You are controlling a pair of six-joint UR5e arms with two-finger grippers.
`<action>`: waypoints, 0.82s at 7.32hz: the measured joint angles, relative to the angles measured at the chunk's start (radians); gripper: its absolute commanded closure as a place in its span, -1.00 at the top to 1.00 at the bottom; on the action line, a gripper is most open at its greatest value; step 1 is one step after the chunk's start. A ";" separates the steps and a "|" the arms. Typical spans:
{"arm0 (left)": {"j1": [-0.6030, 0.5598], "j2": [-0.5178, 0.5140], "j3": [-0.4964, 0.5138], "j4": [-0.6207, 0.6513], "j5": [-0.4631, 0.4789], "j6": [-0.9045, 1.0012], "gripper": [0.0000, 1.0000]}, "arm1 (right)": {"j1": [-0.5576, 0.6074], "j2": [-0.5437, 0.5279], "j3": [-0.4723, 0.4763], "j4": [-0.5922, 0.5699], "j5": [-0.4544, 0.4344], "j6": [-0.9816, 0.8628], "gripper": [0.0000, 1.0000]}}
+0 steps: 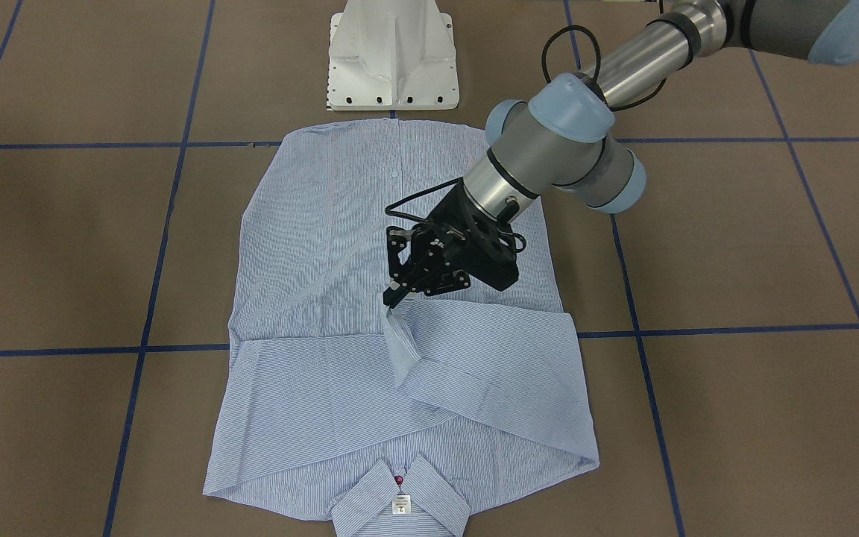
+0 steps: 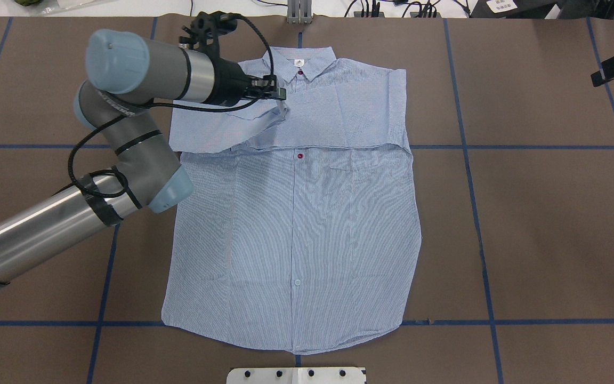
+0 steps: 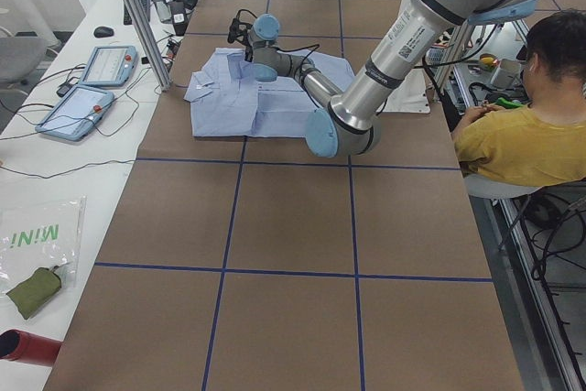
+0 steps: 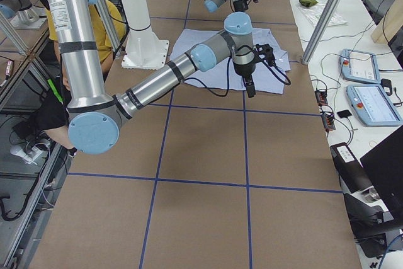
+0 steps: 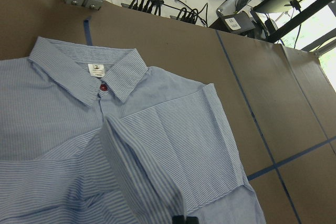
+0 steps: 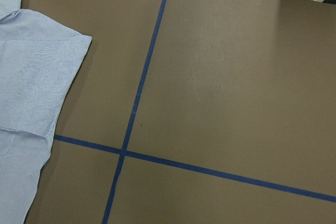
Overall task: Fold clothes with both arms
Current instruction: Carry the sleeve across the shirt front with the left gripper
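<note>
1. So the striped blue-and-white shirt lies flat on the brown table, front side up, with its hem next to the robot's white base.
2. Its collar is at the far edge from the robot, with a small white label and a dark red button just under it.
3. Both sleeves are folded in across the chest, so they make a band below the collar.
4. One more red button shows just under that band, on the middle strip of the shirt.
5. The left gripper has its fingers pinched tight on the sleeve cuff, near the middle of the shirt.
6. The cuff is lifted up a little off the rest of the cloth and hangs in a fold.
7. The left arm bends in over the shirt's side to get there.
8. The right gripper shows in the side and top views, pointing down just off the shirt's edge, and I cannot tell if it is open or closed.
9. Its own camera sees only bare table, blue tape lines and a bit of the shirt's edge.
10. A person in a yellow top sits beside the table.
</note>
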 measured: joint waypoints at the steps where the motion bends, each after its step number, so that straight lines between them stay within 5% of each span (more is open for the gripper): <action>1: 0.032 -0.012 0.008 0.014 0.040 -0.005 -1.00 | 0.000 0.000 -0.001 0.000 0.000 0.000 1.00; 3: 0.083 -0.026 0.030 0.021 0.105 -0.007 -1.00 | 0.000 0.000 -0.001 0.000 0.000 0.003 1.00; 5: 0.134 -0.081 0.099 0.021 0.170 -0.007 0.99 | 0.000 0.000 0.000 -0.001 0.000 0.004 1.00; 6: 0.156 -0.104 0.128 0.020 0.191 -0.007 1.00 | 0.000 0.000 0.000 -0.001 0.000 0.005 1.00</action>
